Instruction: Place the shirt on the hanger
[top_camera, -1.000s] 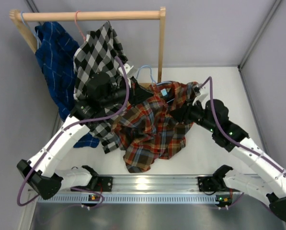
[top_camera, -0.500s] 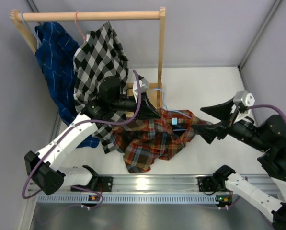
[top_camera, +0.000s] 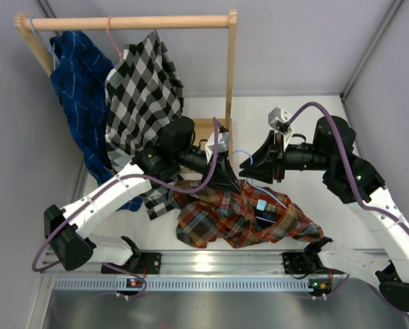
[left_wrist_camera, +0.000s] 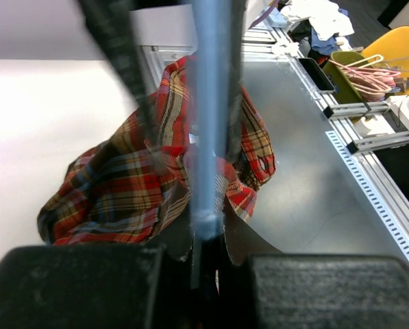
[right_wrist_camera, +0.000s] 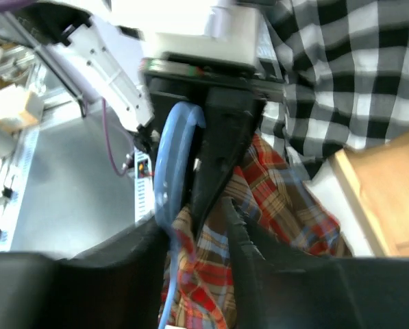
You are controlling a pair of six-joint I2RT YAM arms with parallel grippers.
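Observation:
My left gripper (top_camera: pixel 226 179) is shut on the thin light-blue hanger (left_wrist_camera: pixel 207 103) and holds it above the table; the left wrist view shows the hook in front of the fingers (left_wrist_camera: pixel 207 236). The red, orange and navy plaid shirt (top_camera: pixel 238 216) drapes from the hanger down onto the table, and also shows in the left wrist view (left_wrist_camera: pixel 108 185). My right gripper (top_camera: pixel 245 164) faces the left one, tip to tip. In the right wrist view it (right_wrist_camera: pixel 199 219) is open, with the hanger (right_wrist_camera: pixel 173 151) and shirt fabric (right_wrist_camera: pixel 259 199) between its jaws.
A wooden rack (top_camera: pixel 132 22) stands at the back left with a black-and-white checked shirt (top_camera: pixel 142 89), a dark blue shirt (top_camera: pixel 77 68) and a pink hanger hook (top_camera: pixel 110 31). Its post (top_camera: pixel 230 68) and wooden base (top_camera: pixel 204 127) stand just behind the grippers. An aluminium rail (top_camera: pixel 211 264) runs along the front.
My right gripper swung in from the right to the hanger at the left gripper. The left gripper moved right and forward with the hanger. The shirt now spreads lower and further right.

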